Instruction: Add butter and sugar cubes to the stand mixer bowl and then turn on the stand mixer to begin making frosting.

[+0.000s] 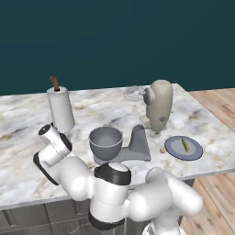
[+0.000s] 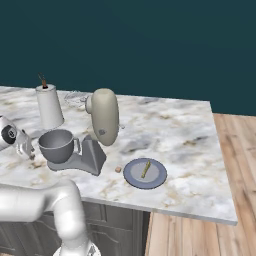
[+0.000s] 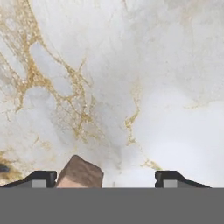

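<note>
On marble counter [image 3: 131, 65] | two-finger gripper [image 3: 107, 177] jaws apart, straddling tiny tan sugar cube [image 3: 80, 172], no grip visible | thin yellow-green butter stick [image 2: 145, 169] lies along the blue-grey plate's [image 2: 157, 179] near-far axis

Grey stand mixer bowl [image 1: 106, 142] sits on stand mixer [image 1: 158, 106] base; butter [image 2: 145, 169] lies on the plate
</note>
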